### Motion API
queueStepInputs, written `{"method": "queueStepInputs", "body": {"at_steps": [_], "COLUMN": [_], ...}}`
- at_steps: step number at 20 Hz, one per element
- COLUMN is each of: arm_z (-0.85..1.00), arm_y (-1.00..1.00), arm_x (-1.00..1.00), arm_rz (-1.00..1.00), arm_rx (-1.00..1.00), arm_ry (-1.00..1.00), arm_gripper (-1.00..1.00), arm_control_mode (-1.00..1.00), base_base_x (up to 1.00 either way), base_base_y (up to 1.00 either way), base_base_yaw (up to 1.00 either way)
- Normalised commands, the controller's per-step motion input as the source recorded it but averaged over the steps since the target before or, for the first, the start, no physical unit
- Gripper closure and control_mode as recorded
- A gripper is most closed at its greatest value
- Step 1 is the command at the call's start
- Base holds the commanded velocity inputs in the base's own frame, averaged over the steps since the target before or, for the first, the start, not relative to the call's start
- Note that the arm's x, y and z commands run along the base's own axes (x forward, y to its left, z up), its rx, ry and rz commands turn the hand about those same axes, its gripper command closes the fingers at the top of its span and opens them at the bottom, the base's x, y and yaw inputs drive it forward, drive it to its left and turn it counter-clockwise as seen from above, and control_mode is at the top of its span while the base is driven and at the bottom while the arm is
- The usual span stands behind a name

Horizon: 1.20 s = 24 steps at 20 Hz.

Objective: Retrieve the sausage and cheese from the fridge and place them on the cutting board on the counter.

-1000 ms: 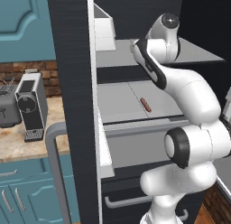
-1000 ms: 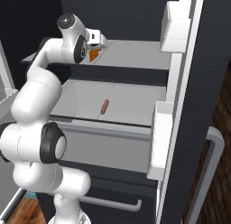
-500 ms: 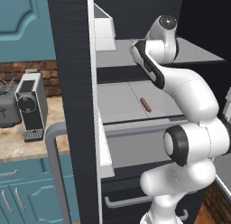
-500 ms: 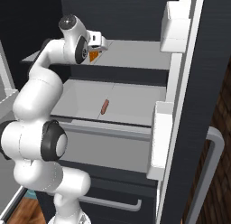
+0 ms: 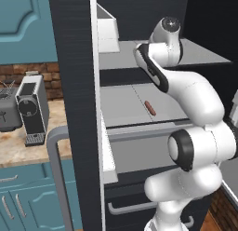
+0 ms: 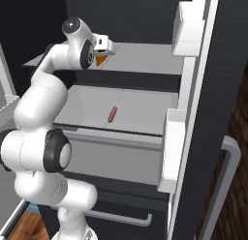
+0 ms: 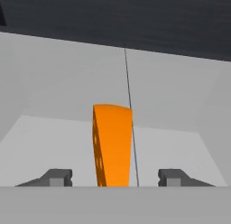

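Inside fridge (image 5: 74,85): pale grey shelves, cheese (image 7: 113,144) above, sausage (image 5: 150,108) below.

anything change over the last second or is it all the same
Barely anything visible. The arm holds the same pose, hand at the upper fridge shelf by the cheese, whose wedge sits between the jaws with gaps on both sides, not gripped. The sausage lies where it was on the lower shelf.

We see the cheese (image 7: 113,144) on the upper shelf (image 6: 145,60) of the fridge (image 6: 145,21), lying between the gripper (image 7: 115,178) fingertips (image 7: 57,177) without touching either. The sausage (image 6: 112,114) lies on the shelf below (image 6: 140,108). A coffee machine (image 5: 32,109) stands on the counter (image 5: 23,148), left of the fridge.
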Motion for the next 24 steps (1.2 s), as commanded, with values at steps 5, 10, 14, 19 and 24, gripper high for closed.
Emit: {"method": "queueStepInputs", "body": {"at_steps": [5, 10, 14, 19, 24], "arm_z": [-0.07, -0.11, -0.05, 0.06, 0.77], "arm_y": [0.03, 0.01, 0.00, 0.00, -0.09], "arm_x": [0.02, -0.06, -0.39, -0.58, -0.87], "arm_rz": [0.00, 0.00, 0.00, 0.00, 0.00], "arm_rx": [-0.04, -0.01, 0.00, 0.07, 0.05], "arm_ry": [0.01, -0.06, -0.27, -0.20, 0.07], "arm_gripper": [1.00, 1.00, 1.00, 1.00, 1.00], "arm_control_mode": [-1.00, -1.00, -1.00, -1.00, -1.00], "base_base_x": [0.00, 0.00, 0.00, 0.00, 0.00], "base_base_y": [0.00, 0.00, 0.00, 0.00, 0.00], "base_base_yaw": [0.00, 0.00, 0.00, 0.00, 0.00]}}
